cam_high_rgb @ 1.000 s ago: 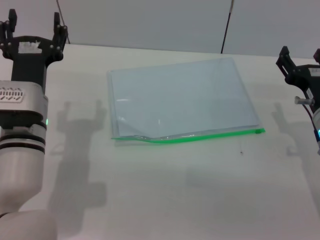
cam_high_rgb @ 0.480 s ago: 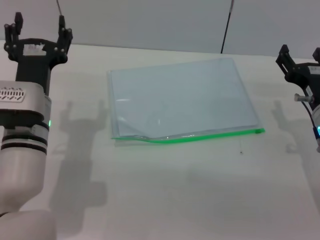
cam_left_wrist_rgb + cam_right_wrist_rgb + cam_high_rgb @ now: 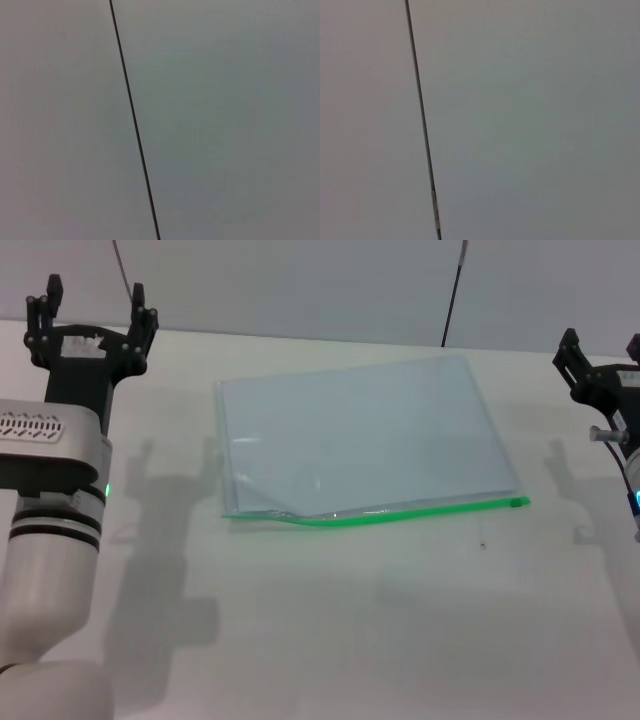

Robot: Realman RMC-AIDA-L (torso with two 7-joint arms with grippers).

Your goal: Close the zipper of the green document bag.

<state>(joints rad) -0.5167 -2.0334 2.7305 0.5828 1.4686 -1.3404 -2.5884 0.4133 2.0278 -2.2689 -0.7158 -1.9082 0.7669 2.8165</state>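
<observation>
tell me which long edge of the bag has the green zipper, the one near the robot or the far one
The near edge. The zipper runs as a bright green strip along the side of the green document bag closest to the robot; the far long edge is plain and pale.

White matte bench (image 3: 350, 640), plain across the whole head view. Lying flat on it near the middle, a green document bag (image 3: 365, 435), translucent pale blue-grey. Along the bag's near long edge, the zipper (image 3: 400, 511), bright green, lifted and gaping toward its left end.
</observation>
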